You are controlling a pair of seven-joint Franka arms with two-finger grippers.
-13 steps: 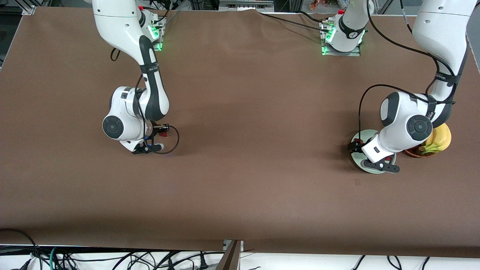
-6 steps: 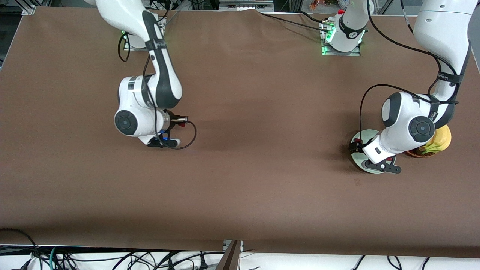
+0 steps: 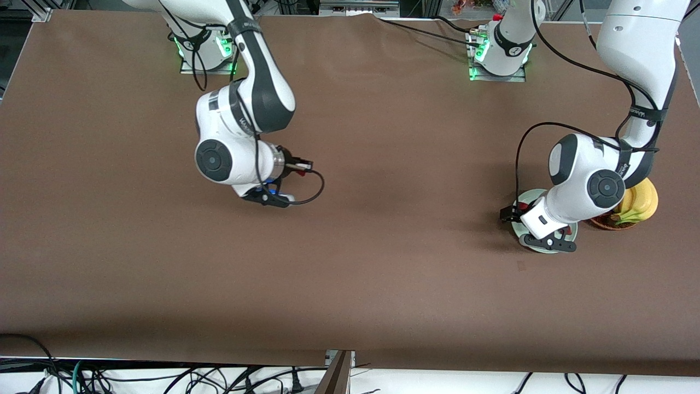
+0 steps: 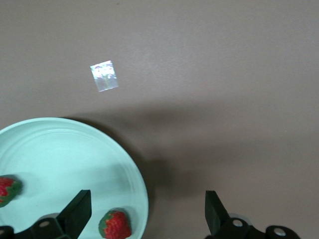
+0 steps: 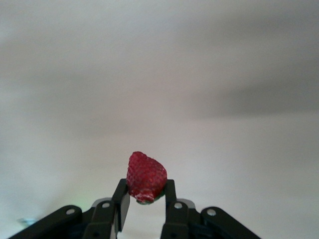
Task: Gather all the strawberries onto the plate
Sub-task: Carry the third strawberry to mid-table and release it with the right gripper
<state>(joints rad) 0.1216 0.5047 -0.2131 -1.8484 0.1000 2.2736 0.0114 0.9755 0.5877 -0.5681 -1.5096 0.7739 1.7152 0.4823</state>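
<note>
Right wrist view | right gripper (image 5: 145, 201) clenched on third strawberry (image 5: 146, 177), carrying over counter (image 3: 383, 164) | left gripper (image 4: 144, 214) released over plate (image 4: 60, 154) holding two strawberries (image 4: 115, 225) | next: cross to plate, release.

A plain brown cloth (image 3: 383, 164) covers the table, with one small silvery, glittery patch (image 4: 104, 76) on it near a pale mint-green plate (image 4: 60, 149). On the plate lie two red strawberries with green caps (image 4: 115, 225) (image 4: 6, 189), while a third strawberry (image 5: 145, 177), deep red and dotted with fine seeds, sits between black fingers (image 5: 122, 201). The two arms (image 3: 240, 148) (image 3: 590, 180) are glossy white with dark grey joints and black cables, green lights (image 3: 473, 71) glow at their bases, and yellow bananas (image 3: 640, 202) rest in a brown basket (image 3: 604, 223).
</note>
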